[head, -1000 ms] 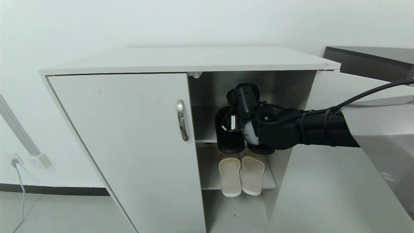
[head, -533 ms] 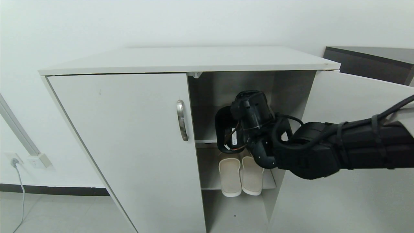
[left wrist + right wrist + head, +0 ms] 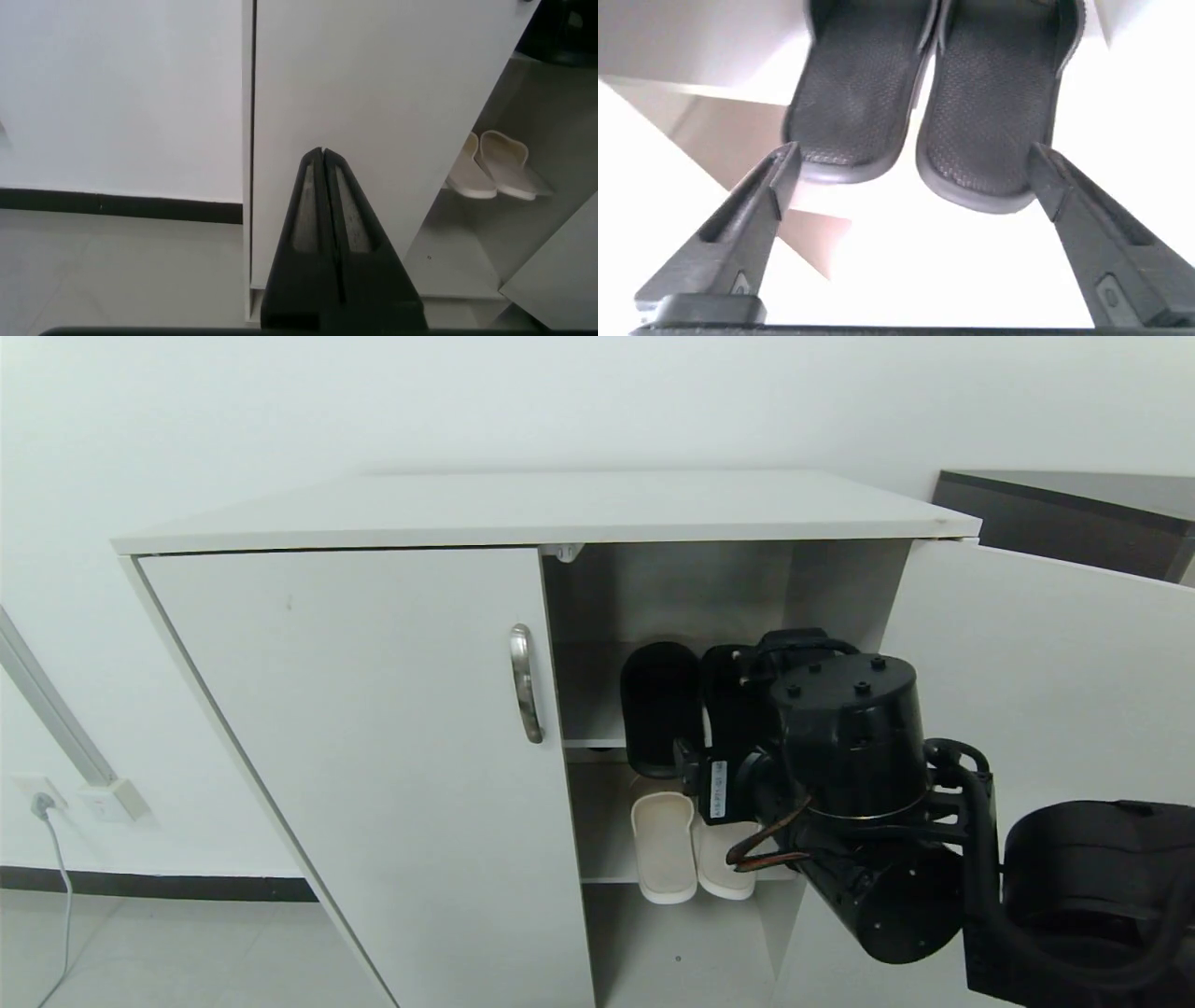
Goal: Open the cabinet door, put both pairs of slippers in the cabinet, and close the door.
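Observation:
The white cabinet [image 3: 560,509] has its left door [image 3: 355,756] shut and its right door [image 3: 1027,663] swung open. A black pair of slippers [image 3: 660,705] lies on the upper shelf with the heels over the shelf edge. The white pair [image 3: 665,845] lies on the shelf below. My right arm [image 3: 845,728] hangs in front of the opening. In the right wrist view my right gripper [image 3: 913,157] is open wide, a short way back from the black slippers [image 3: 859,103] and holding nothing. My left gripper [image 3: 322,159] is shut and empty, low before the left door [image 3: 374,93], with the white slippers [image 3: 491,163] off to one side.
A metal handle [image 3: 525,683] sits on the shut left door. A wall socket with a cable [image 3: 37,800] is low on the left wall. A dark desk [image 3: 1074,513] stands behind the open door. Bare floor lies in front of the cabinet.
My right arm has drawn back out of the cabinet toward the camera, and its wrist has turned. The black slippers stay on the upper shelf.

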### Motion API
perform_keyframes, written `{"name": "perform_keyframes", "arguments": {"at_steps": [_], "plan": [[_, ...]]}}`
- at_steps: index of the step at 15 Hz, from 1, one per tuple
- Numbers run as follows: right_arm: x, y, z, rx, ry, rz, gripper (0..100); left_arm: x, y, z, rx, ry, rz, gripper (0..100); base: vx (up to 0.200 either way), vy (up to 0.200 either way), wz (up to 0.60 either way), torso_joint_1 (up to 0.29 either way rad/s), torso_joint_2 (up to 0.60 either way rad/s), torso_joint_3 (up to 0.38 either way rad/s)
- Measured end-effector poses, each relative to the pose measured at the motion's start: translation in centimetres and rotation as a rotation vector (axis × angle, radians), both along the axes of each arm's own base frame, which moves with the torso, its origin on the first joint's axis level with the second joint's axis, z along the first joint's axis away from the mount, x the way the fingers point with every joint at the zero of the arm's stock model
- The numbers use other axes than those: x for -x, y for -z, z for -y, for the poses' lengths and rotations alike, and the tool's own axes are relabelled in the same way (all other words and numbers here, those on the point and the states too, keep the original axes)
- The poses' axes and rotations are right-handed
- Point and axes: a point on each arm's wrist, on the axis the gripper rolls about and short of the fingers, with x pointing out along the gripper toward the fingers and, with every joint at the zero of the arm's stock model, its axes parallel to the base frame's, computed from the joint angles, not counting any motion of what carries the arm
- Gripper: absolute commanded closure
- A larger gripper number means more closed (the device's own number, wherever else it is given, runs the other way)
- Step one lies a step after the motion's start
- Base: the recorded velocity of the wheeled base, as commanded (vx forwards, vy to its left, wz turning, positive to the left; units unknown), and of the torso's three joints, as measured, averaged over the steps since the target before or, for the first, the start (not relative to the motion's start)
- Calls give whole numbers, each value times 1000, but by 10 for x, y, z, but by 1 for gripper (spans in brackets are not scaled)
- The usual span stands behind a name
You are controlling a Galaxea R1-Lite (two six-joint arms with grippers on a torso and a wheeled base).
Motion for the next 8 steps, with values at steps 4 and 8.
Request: {"name": "perform_keyframes", "arguments": {"at_steps": [4, 8], "plan": [[6, 7, 1, 19, -18, -13, 100, 0, 0, 0, -1, 2, 0, 100, 0, 0, 0, 0, 0, 0], [9, 18, 0, 32, -31, -22, 100, 0, 0, 0, -1, 0, 0, 100, 0, 0, 0, 0, 0, 0]]}}
